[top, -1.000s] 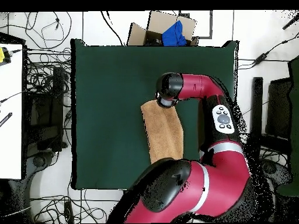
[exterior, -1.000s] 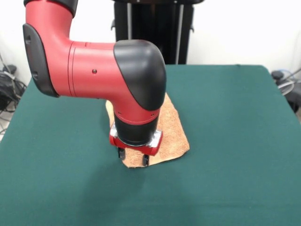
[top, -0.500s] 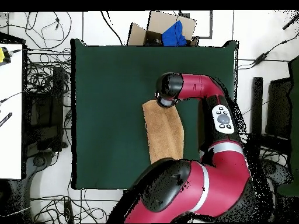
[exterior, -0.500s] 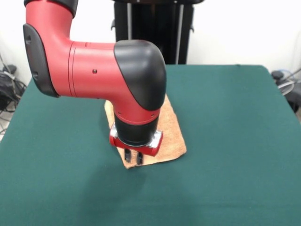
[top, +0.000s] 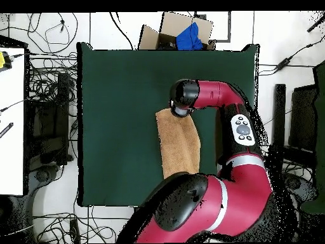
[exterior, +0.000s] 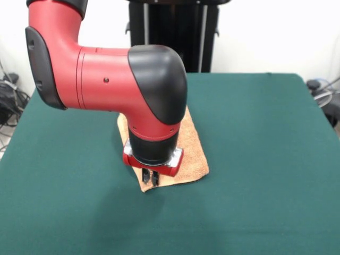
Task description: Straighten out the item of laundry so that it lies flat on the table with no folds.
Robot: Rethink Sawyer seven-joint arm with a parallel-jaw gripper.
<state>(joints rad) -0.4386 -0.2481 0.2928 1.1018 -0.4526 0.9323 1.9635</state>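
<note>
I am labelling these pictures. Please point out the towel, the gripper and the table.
towel (exterior: 194, 151): front view, its bare right part.
gripper (exterior: 151, 178): front view, between its fingertips at the towel's near corner.
table (top: 120, 95): overhead view, bare green top.

A dark green desk (top: 120, 114) is seen filling the middle of the frame. An orange-tan towel (top: 176, 145) is laid right of the desk's centre as a long upright strip, its lower end close to the desk's bottom edge. The strip's upper right corner is covered by the black wrist end of the red arm (top: 212, 94), which is bent in from the lower right. A cardboard box (top: 181, 30) with something blue inside is placed just beyond the desk's top edge. Cables are strewn over the floor at the left.
</note>
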